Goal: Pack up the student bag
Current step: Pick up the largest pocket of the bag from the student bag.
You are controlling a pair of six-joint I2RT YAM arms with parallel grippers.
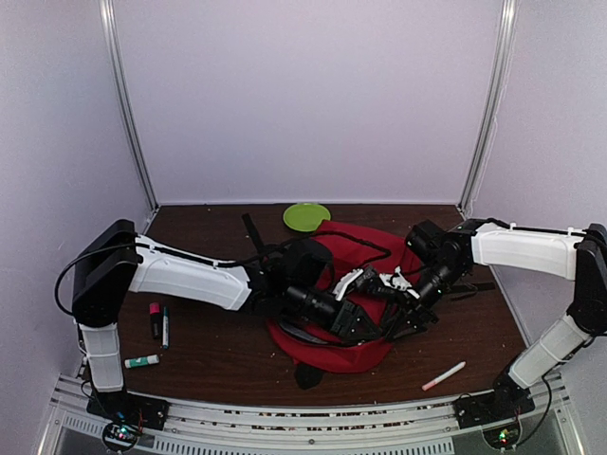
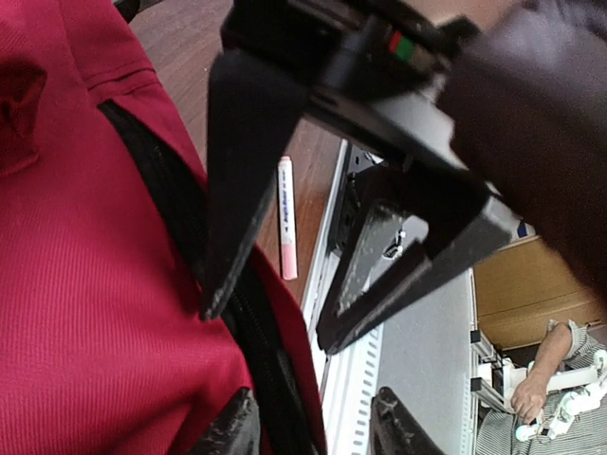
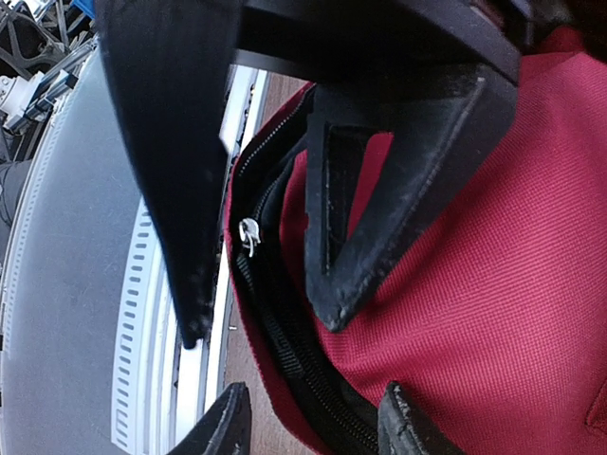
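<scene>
Straddling the zip edge, the right gripper has its jaws partly apart. The black zip and its small metal pull lie in the gap, and nothing looks pinched. The left gripper is also partly open and holds nothing. One finger lies against the black zip band, while the other hangs past the edge of the fabric.

Both work over the near half of the student bag. It lies flat in the middle of the worktop, close to the near edge. A pink marker lies just beyond it on the right. Three more markers sit well to the left, and a green plate lies behind the bag.

From the views given, the zip looks barely parted, so opening the bag seems to be the step in hand, with all the markers still outside it.

The risks come from crowding and soft cloth:
- The two grippers are very near each other, so a small misjudged move could knock them together.
- A jaw closing on loose fabric instead of the pull would probably slip off or bunch the cloth.
- A hard tug could drag the unweighted bag toward the near edge.
- That drag could push the pink marker off the worktop.
</scene>
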